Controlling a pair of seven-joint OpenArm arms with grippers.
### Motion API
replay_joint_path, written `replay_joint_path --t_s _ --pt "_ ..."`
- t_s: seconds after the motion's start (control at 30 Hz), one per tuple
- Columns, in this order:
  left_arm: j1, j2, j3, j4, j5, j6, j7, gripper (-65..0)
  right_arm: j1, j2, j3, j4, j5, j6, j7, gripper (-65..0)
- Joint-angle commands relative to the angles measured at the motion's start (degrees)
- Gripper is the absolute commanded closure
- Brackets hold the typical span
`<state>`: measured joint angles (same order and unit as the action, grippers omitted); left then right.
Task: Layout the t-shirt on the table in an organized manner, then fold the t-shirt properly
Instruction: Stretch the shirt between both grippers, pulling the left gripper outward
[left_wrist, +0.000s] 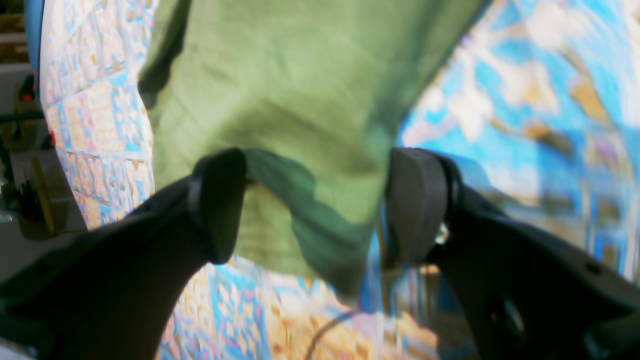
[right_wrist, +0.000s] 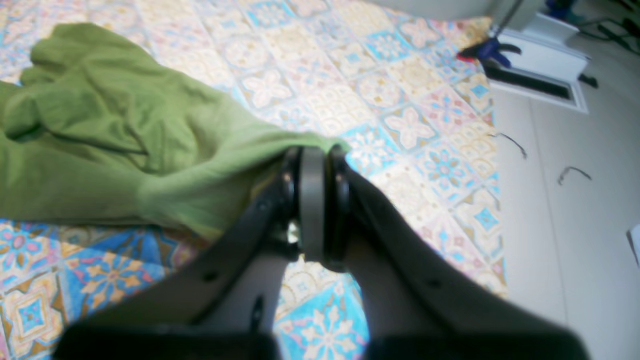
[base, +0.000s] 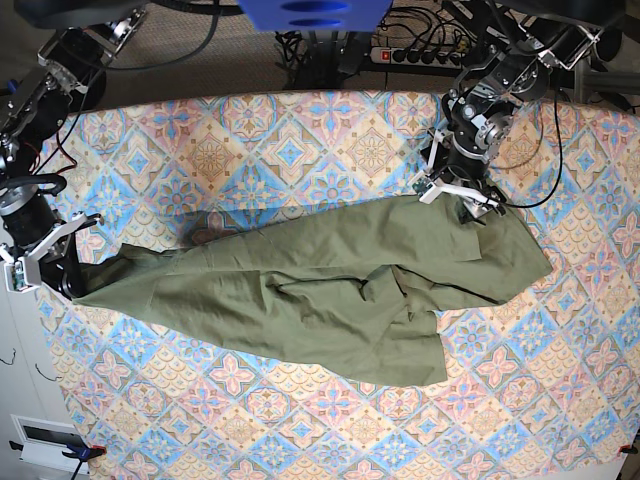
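**Olive t-shirt stretched across the counter, one claw clamped, one apart**

The t-shirt (base: 320, 290) lies spread but wrinkled across the middle of the counter (base: 300, 140), running as a long slanted band from the base view's left edge to its right side. Creases and a bunched fold sit near the centre; the lower hem hangs out toward the front.

Right claw (right_wrist: 314, 150), at the base view's left: pads pressed together on a corner of the t-shirt (right_wrist: 125, 145), fabric pinched between them and pulled to a taut point right at the counter's side edge. Rest of the garment trails away from it in loose folds.

Left claw (left_wrist: 315, 205), at the base view's right: fingers (left_wrist: 220, 200) stand wide apart, not gripping. A hanging fold of the green cloth (left_wrist: 300, 100) sits between them, close to both pads; contact is not clear in the blur. In the base view this claw (base: 462, 200) sits over the shirt's upper far edge.

Patterned tile cloth (right_wrist: 400, 125) covers the counter around the garment.
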<state>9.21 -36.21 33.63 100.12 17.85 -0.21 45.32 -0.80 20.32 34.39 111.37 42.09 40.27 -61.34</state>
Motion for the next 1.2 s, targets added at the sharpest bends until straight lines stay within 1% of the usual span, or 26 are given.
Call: replay_joint_path --t_s 0.0,0.03,0.1,0.13,0.2,0.23,0.33,0.47,0.5,0.57,0.6,0.73,0.9,1.0,1.03,1.17 --pt "-0.5 -0.6 -0.2 0.2 0.0 0.1 -0.3 -42.1 0.9 1.4 0.4 0.8 0.8 -0.3 1.6 -0.6" --pt "-0.7 -0.6 0.2 0.1 0.0 0.1 -0.3 -40.3 0.9 1.4 0.4 0.8 0.8 -0.3 1.6 -0.6" --pt "-2.3 -0.6 1.6 -0.1 0.0 0.1 -0.3 -33.9 0.9 1.4 0.5 0.8 0.8 -0.3 1.7 -0.6" --pt "-2.8 -0.6 2.3 -0.1 0.0 0.1 -0.1 -29.6 0.9 1.4 0.5 0.8 0.8 -0.3 1.7 -0.6" --pt "-3.3 -0.6 2.6 -0.1 0.0 -0.1 0.0 -18.7 0.9 1.4 0.6 0.8 0.8 -0.3 1.7 -0.6" --pt "-3.3 -0.8 2.6 -0.1 0.0 -0.4 -0.2 -15.2 0.9 1.4 0.6 0.8 0.8 -0.3 1.7 -0.6" --pt "-3.4 -1.0 2.5 0.8 0.0 -0.4 -0.3 -14.3 1.0 1.4 0.6 0.8 0.5 -0.3 1.8 -0.6" --pt "-3.4 -1.1 2.4 3.0 0.0 -0.1 -0.3 -13.1 1.0 1.4 0.4 0.8 -2.6 -0.3 1.8 -0.6" --pt "-3.1 -1.1 1.6 3.3 0.0 -0.1 -0.3 -11.1 1.0 1.4 0.4 0.8 -2.9 -0.3 1.8 -0.6" --pt "-2.9 -0.8 -0.7 3.6 -0.5 -0.1 -0.3 -2.9 1.0 1.4 0.4 0.8 -3.0 -0.3 1.8 -0.6" --pt "-2.9 -0.7 -1.4 3.6 -0.6 0.0 -0.3 0.0 1.0 1.4 0.4 0.8 -3.1 -0.3 1.8 -0.6" --pt "-2.7 -0.7 -2.4 3.7 -0.6 0.0 -0.4 0.0 1.0 1.4 0.4 0.8 -3.1 -0.3 1.9 -0.6" --pt "-2.1 -1.0 -3.3 7.3 -0.7 0.1 -0.4 0.0 1.0 1.4 0.4 0.8 -3.1 -0.3 1.9 -0.6" --pt "-0.1 -1.0 -7.6 10.4 -1.4 0.1 -1.0 0.0 1.0 1.4 0.6 0.8 -2.9 -0.3 1.9 -0.6" --pt "0.7 -1.0 -9.4 11.7 -2.3 0.1 -2.2 0.0 1.0 1.4 0.8 0.8 -2.9 -0.3 1.9 -0.6" --pt "5.6 -1.1 -20.4 16.5 -5.7 -0.1 -7.7 0.0 0.8 1.5 2.7 1.0 -2.5 -0.3 1.4 -0.6"
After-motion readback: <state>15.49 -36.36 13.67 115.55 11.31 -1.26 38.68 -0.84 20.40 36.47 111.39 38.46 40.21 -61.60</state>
